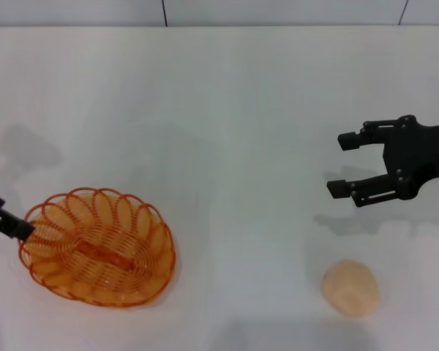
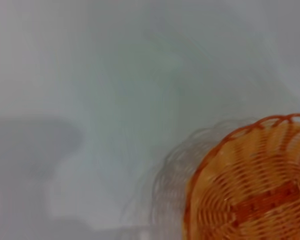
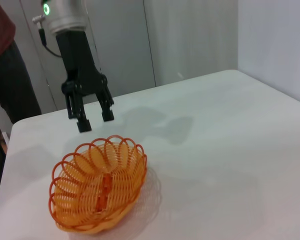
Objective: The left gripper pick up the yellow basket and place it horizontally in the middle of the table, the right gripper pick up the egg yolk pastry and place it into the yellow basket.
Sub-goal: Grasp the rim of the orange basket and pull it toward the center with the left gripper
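The yellow basket (image 1: 135, 219) rests on the white table (image 1: 227, 110) at the front left, its long axis slanted. In the right wrist view my left gripper (image 3: 95, 120) hangs open just above the basket's (image 3: 126, 165) far rim, apart from it. The head view shows only its tip (image 1: 13, 226) at the basket's left edge. The left wrist view looks down on part of the basket (image 2: 225, 165). The egg yolk pastry (image 1: 350, 287) lies at the front right. My right gripper (image 1: 344, 164) hovers open behind the pastry, holding nothing.
A person in dark clothes (image 3: 7, 85) stands beyond the table's far corner in the right wrist view. Grey wall panels (image 3: 190, 40) rise behind the table. The table's back edge (image 1: 219, 27) meets a wall.
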Action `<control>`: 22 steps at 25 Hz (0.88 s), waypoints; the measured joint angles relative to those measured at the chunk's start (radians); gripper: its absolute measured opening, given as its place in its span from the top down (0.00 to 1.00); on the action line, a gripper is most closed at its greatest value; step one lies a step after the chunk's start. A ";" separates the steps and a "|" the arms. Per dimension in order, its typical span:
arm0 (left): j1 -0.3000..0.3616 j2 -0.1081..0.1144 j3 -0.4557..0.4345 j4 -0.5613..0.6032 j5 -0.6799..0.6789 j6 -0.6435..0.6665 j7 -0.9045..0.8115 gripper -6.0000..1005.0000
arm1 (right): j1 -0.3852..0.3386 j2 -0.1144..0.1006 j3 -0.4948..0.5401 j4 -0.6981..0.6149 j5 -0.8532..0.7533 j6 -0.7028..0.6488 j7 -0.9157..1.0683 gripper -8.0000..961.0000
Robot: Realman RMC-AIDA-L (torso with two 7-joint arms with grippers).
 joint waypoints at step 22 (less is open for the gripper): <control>-0.007 -0.041 -0.005 -0.149 0.057 -0.153 0.005 0.13 | -0.008 0.000 0.000 0.002 0.006 -0.003 -0.002 0.12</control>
